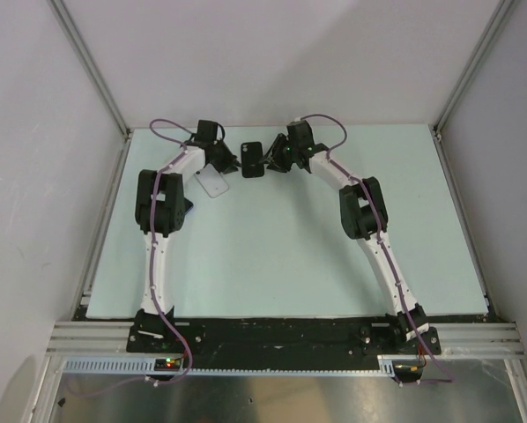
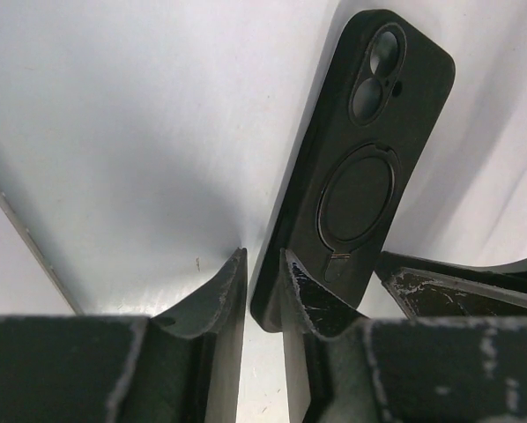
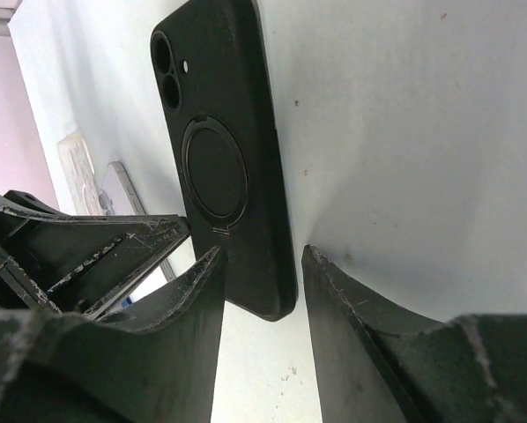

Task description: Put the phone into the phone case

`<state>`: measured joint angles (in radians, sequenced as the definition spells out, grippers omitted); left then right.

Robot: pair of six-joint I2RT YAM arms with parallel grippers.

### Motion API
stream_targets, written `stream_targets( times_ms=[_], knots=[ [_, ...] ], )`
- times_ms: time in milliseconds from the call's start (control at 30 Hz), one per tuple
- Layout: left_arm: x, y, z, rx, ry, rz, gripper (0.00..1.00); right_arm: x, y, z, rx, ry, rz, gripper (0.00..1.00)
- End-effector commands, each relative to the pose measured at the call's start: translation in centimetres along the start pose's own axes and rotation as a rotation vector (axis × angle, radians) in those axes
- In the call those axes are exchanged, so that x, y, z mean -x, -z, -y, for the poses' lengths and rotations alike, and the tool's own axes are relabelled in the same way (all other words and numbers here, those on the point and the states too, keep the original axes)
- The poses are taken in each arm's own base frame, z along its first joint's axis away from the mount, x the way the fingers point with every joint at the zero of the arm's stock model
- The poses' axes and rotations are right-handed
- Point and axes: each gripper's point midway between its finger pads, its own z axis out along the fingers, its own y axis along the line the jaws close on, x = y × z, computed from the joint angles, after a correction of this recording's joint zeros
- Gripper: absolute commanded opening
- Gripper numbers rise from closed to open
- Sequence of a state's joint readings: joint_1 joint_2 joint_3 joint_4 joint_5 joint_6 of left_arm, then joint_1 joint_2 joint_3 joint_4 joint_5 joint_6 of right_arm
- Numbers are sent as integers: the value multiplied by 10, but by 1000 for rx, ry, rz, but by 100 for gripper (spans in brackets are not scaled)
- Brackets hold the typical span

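Scuffed black fingers (image 2: 224,304) of left hand (image 2: 263,256) and right hand (image 3: 263,251) astride matte, round-cornered phone case (image 3: 219,132); grip unclear.

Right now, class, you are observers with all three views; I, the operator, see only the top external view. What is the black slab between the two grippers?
Observer: The left wrist view shows a black phone case, its back to the camera, with a ring stand and two camera cut-outs.
Operator: Is the left gripper on it?
Observer: It has a finger either side of the case's lower end; whether it grips, I cannot tell.
Operator: And the pale thing left of it?
Observer: The right wrist view shows two pieces: a see-through piece and, beside it, a grey slab, likely the phone.
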<state>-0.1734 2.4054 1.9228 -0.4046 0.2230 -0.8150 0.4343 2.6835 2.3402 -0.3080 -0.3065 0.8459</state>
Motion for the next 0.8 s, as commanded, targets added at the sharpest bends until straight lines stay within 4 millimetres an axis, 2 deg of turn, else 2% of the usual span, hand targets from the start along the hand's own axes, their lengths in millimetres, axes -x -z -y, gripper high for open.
stream_targets(
  times_ms=[0,133,767],
  knots=[
    [-1,-4,5,-16,17,-13,25,5,-1,-3,6,-13,10,45],
    [-8,-5,8,-18,11,-25,22,0,-2,-5,13,-16,-8,45],
    [-54,6,12,-16,-12,-113,10,-26,1,-13,46,-4,-85,31]
  ],
)
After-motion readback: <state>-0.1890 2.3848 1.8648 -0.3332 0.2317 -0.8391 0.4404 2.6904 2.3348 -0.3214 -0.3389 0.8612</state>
